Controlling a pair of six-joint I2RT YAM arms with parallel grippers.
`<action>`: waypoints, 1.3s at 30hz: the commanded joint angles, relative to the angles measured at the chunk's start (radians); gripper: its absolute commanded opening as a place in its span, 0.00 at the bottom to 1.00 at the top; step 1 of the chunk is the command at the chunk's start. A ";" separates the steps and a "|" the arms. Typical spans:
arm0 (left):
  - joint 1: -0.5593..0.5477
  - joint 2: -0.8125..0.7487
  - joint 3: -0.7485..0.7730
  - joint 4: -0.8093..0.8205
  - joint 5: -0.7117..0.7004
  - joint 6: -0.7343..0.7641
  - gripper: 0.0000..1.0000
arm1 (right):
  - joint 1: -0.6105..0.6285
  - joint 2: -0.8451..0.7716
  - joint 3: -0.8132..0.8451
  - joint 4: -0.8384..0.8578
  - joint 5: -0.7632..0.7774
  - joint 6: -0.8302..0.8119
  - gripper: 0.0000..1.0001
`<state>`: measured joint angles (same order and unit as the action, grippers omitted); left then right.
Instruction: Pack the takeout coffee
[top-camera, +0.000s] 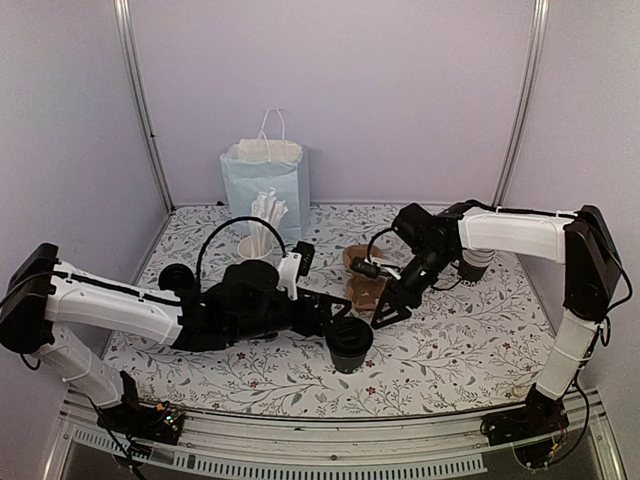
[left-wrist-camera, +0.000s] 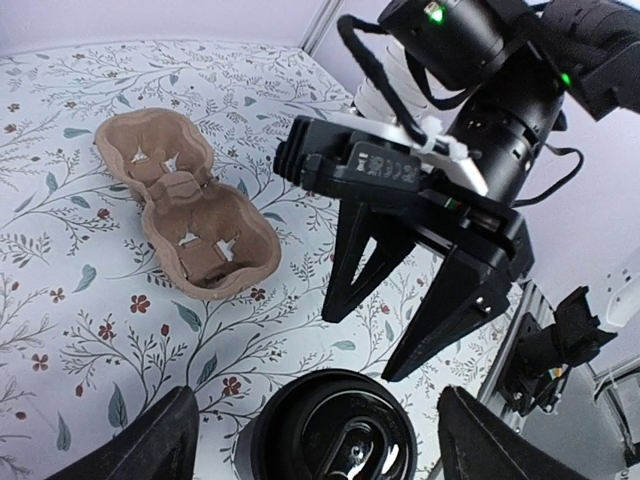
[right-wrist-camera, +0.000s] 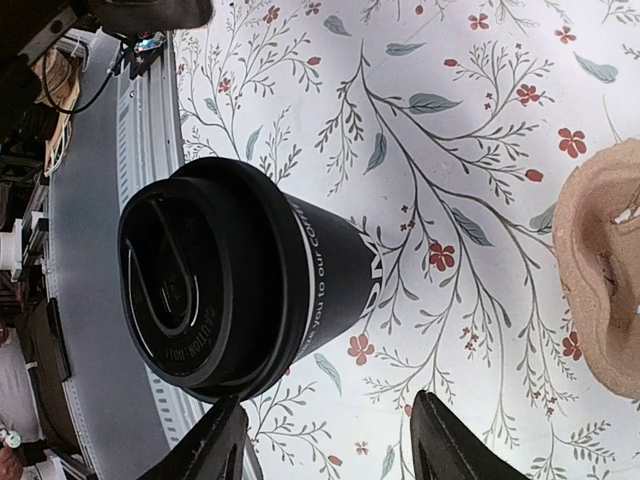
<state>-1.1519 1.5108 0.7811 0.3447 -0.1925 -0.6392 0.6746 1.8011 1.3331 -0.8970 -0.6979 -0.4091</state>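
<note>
My left claw (left-wrist-camera: 315, 445) gapes astride the lidded black paper cup (right-wrist-camera: 250, 280); the brown moulded-pulp carrier (left-wrist-camera: 185, 205) seems empty, so all packing remains.

Matt moulded-pulp carrier (left-wrist-camera: 186, 214), rough; smooth black paper cup (right-wrist-camera: 250, 281) with slightly glossy plastic lid (right-wrist-camera: 175, 280)
</note>
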 joint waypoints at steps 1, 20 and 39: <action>-0.010 -0.092 -0.064 -0.066 0.001 -0.082 0.83 | -0.005 -0.053 0.033 -0.032 0.023 -0.027 0.62; -0.038 -0.051 -0.111 -0.037 0.157 -0.266 0.73 | 0.027 -0.002 0.039 0.011 -0.068 -0.079 0.71; 0.071 0.060 -0.020 -0.021 0.258 -0.139 0.64 | 0.092 -0.075 -0.074 -0.015 -0.110 -0.110 0.72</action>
<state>-1.1091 1.5455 0.7238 0.3099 0.0181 -0.8227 0.7578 1.7721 1.2747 -0.8974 -0.7738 -0.4992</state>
